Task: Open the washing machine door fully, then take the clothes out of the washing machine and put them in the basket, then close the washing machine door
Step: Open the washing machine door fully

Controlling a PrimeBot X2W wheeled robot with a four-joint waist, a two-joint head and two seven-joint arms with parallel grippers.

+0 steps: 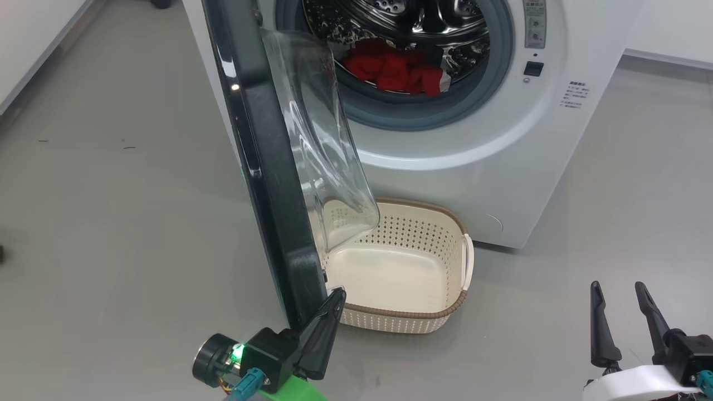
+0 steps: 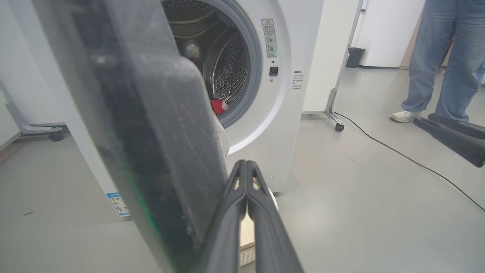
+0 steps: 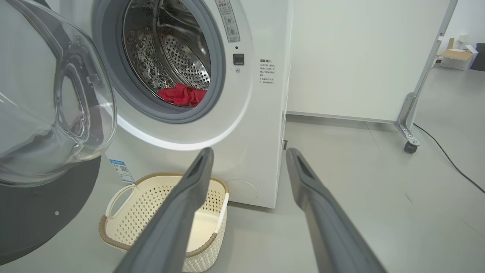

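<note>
Left to right, head view. The door (image 1: 262, 167), seen nearly edge-on, stands roughly square to the machine front, so by the look of it it is open only part way. Its glass bowl (image 1: 326, 139) bulges rightward and overhangs the far-left corner of the basket. The left claw (image 1: 336, 295), fingers pressed together and pinching nothing, lies at the door's lower end on the inner side. Its tip is just beside or touching the black rim, and contact cannot be confirmed. The basket (image 1: 440, 320) sits empty on the floor just before the machine, below the mouth. The clothes (image 1: 395, 69), red, lie at the bottom of the drum inside the machine (image 1: 501, 167). The right claw (image 1: 617, 287), fingers spread and holding nothing, hovers at lower right, well apart from door and basket. The step in hand, as judged, is swinging the door fully open. To do it well, the closed claw should bear on the rigid black rim rather than the glass, push leftward, and follow the arc about the hinge so the tip does not slide off the lower edge. The push should be steady, since a smooth rim gives little purchase. The right claw is best held clear until the mouth is unobstructed.
</note>
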